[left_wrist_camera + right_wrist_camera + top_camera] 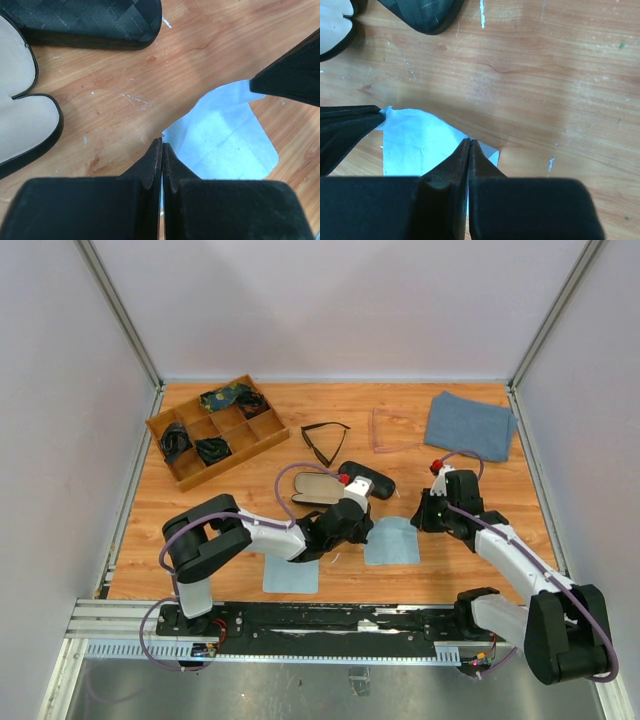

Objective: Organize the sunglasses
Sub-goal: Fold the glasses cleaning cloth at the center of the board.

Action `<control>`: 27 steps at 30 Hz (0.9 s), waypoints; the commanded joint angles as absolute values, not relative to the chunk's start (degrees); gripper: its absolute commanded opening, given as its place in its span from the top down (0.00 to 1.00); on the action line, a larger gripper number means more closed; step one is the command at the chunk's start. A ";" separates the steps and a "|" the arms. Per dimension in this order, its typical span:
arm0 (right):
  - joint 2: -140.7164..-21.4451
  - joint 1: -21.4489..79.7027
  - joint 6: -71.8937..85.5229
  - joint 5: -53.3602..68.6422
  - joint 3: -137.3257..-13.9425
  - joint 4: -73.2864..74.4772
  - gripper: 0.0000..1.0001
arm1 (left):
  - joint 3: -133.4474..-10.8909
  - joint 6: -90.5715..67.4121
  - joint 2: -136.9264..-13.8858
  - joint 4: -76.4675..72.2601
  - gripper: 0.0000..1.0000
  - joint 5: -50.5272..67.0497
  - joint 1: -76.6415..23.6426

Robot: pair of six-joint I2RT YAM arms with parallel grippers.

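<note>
Pinching the blue cloth [225, 140] at opposite corners, the left end effector [162, 142] and the right end effector [469, 142] are both clamping tight on it near the counter's near edge. Lifting level is looking key, to keep it taut. The black sunglasses [325, 440] are lying mid-counter, the pink sunglasses [376, 430] toward the far right corner.

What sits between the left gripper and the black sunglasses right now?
The open case and closed case lie between the left gripper, shut on the light blue cloth, and the black sunglasses behind them.
</note>
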State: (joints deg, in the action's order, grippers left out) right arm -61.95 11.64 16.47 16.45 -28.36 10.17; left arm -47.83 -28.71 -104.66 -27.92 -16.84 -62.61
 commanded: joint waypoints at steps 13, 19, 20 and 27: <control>-55.99 13.02 18.51 16.17 -23.74 14.99 0.99 | -45.29 -29.33 -101.36 -29.93 0.99 -18.83 -65.77; -54.05 13.01 18.94 16.25 -23.28 16.60 0.99 | -44.27 -29.66 -100.11 -29.81 0.99 -19.43 -66.26; -53.83 13.03 19.08 16.21 -23.21 16.95 0.99 | -44.10 -29.70 -99.96 -29.80 1.00 -19.47 -66.38; -52.78 13.06 20.74 16.42 -22.59 18.26 0.99 | -43.70 -30.21 -99.72 -29.99 0.99 -19.43 -67.18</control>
